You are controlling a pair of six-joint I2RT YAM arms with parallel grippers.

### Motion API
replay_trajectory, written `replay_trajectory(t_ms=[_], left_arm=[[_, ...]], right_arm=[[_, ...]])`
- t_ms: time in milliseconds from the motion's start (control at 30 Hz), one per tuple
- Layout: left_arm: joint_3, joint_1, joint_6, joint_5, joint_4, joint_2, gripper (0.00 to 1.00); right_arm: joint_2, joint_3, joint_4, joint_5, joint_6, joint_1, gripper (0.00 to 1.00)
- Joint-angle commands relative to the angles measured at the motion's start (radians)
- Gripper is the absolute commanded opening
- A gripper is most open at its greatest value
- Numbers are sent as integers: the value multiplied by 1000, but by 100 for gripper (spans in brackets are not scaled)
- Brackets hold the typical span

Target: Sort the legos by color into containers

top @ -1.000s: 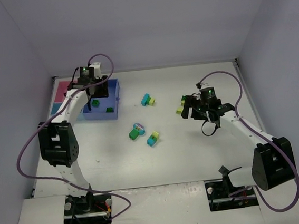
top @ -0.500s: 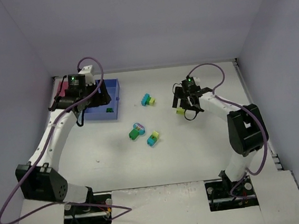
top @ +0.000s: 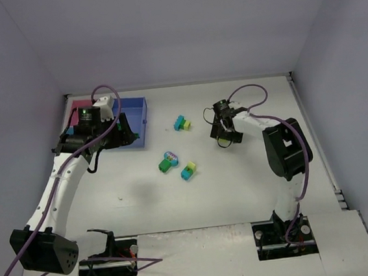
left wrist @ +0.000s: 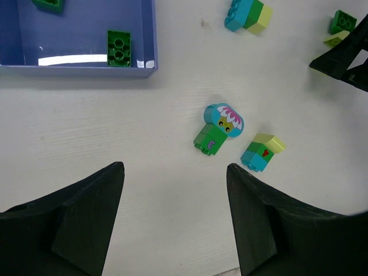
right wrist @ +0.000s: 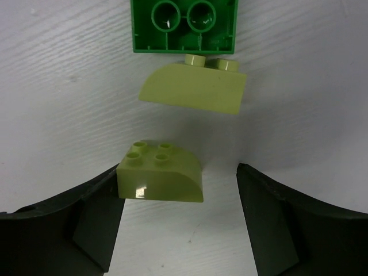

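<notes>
My right gripper (right wrist: 178,168) is open, low over the table, with a yellow-green curved brick (right wrist: 161,179) between its fingers, close to the left one. Beyond it lie a second yellow-green brick (right wrist: 192,87) and an upturned dark green brick (right wrist: 184,23). My left gripper (left wrist: 174,168) is open and empty, high above the table beside the medium-blue tray (left wrist: 80,66), which holds dark green bricks (left wrist: 118,48). Loose on the table are a teal, green and yellow-green stack (left wrist: 248,14), a green brick with a round teal piece (left wrist: 218,129), and another teal, green and yellow-green stack (left wrist: 263,151).
The pink tray (top: 77,108) sits left of the blue tray (top: 136,113) at the back left, partly hidden by my left arm (top: 63,169). My right gripper (top: 224,133) covers its bricks in the top view. Walls close in the left, back and right.
My left gripper has lifted off the blue tray and swung nearer. My right gripper has moved left and down over the yellow-green bricks.
</notes>
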Motion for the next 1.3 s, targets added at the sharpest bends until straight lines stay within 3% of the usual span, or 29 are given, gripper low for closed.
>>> replay_trajectory(t_ms=[0,200,300,467,567,667,767,900,1033,1267], left_arm=[[8,1,-20,22,6,-29,66],[-5,1,-21,37,3,-40,65],[-14,1,-27,49,8,-45,65],[-22,1,-46,98,23,-46,65],[-17,1,-52,146,38,-48,65],[-3,1,-78,212,60,-42,65],[18,1,-107,315,78,-23,65],[81,-7,-165,471,106,9,65],[141,-52,-233,529,115,56,65],[202,-165,-305,565,138,133,66]], right_arm=[[5,42,-28,53,45,10,71],[28,45,-28,49,48,22,55],[28,39,-25,53,32,32,42],[-17,4,28,43,-87,53,0],[-117,-60,130,-31,-184,78,0],[-298,-142,297,-171,-403,115,0],[-423,-186,359,-400,-545,151,0],[-536,-189,359,-651,-728,190,0],[-559,-127,284,-807,-790,211,0],[-576,-90,264,-876,-839,259,3]])
